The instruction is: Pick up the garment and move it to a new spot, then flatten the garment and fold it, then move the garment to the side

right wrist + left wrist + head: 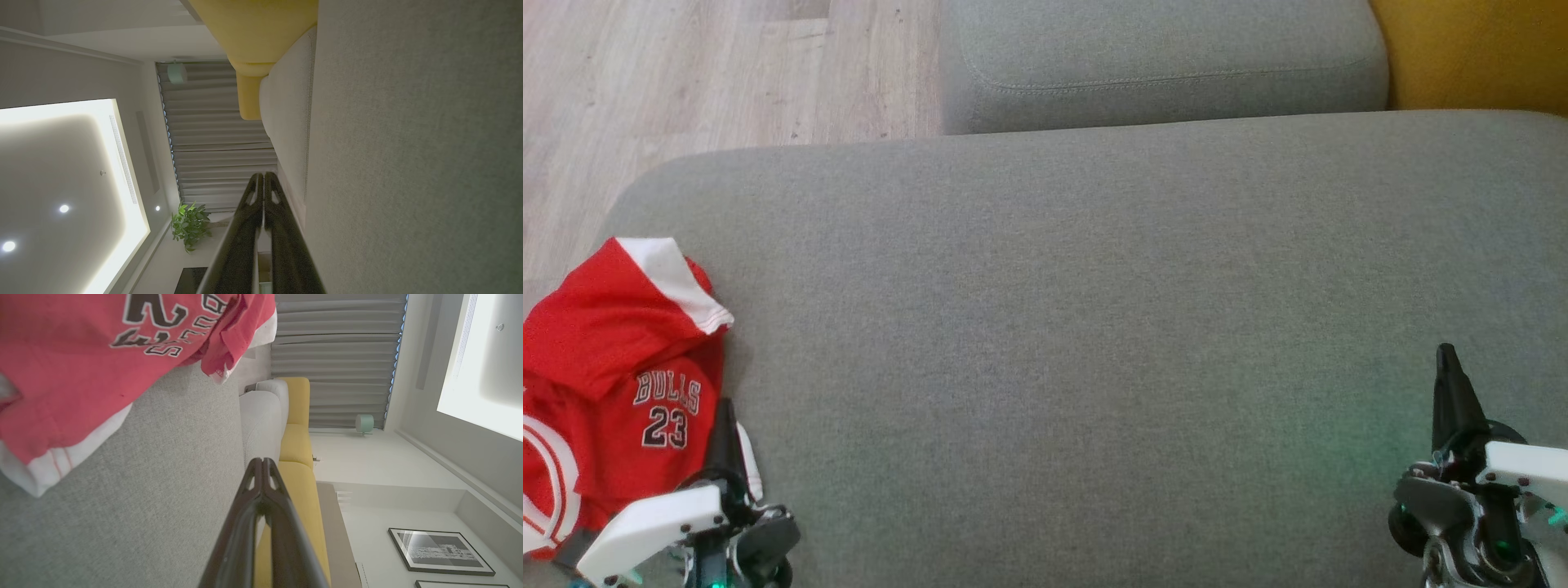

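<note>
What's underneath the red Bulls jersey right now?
The red jersey lies crumpled on the grey sofa cushion, at its left end. Grey fabric shows beside it; anything beneath its folds is covered.

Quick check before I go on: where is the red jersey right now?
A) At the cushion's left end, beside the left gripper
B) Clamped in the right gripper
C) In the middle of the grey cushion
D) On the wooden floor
A: the red jersey lies bunched at the left end of the grey cushion, next to the shut left gripper, while the right gripper is shut on nothing at the other end.
</note>
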